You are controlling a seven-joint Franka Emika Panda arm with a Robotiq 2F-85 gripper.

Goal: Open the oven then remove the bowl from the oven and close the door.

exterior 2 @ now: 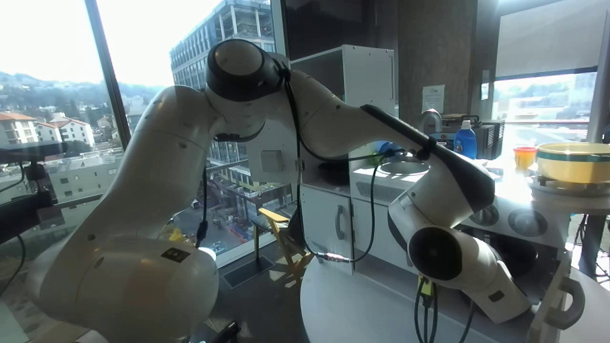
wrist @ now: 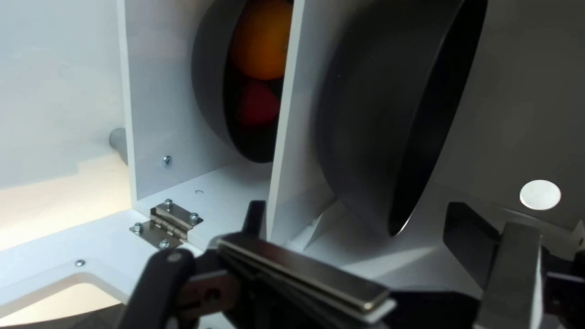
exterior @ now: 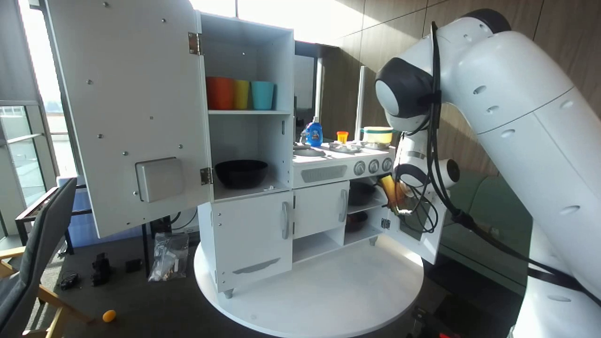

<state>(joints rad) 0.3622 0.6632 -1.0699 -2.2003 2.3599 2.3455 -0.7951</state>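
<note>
Fingers wide apart, the gripper faces into the oven, where the bowl sits mouth up on the upper shelf, round rather than long. Open room shows above its rim, and the door hangs swung wide beside the oven's opening.

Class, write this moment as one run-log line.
oven door: open; upper bowl: inside, ungripped; pincer: open; lower bowl: inside; pending: bowl removal, door closing

Black cables line the rounded white arm.
</note>
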